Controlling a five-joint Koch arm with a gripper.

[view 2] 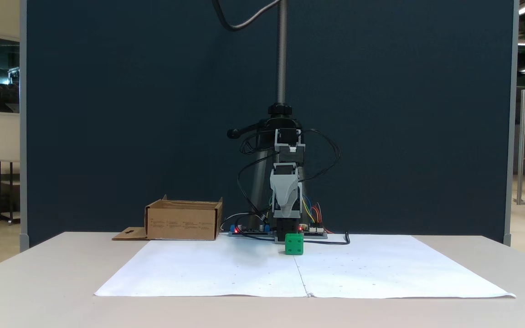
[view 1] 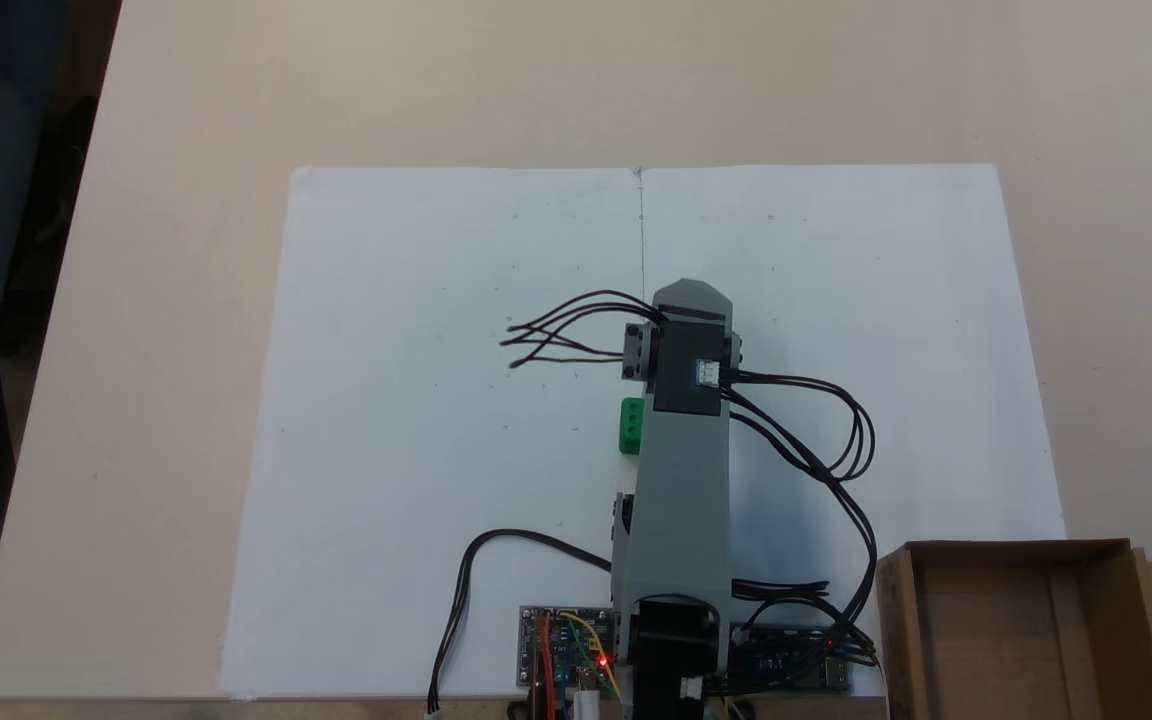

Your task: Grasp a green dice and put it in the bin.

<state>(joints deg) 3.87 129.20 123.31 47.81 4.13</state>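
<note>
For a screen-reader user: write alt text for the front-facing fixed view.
A green dice sits on white paper in front of a folded grey robot arm, gripper pointing down above it. A brown cardboard bin stands at left.

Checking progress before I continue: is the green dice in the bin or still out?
Out. The green dice sits on the white paper beside the arm; the cardboard bin looks empty.

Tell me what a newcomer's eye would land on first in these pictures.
First, the green dice: the one bright spot, resting on the white paper just in front of the arm's base, half hidden beside the grey arm from above. Next, the folded-up arm itself, trailing black cables. Then the bin, a brown cardboard box at the paper's corner, off to the arm's side.
</note>
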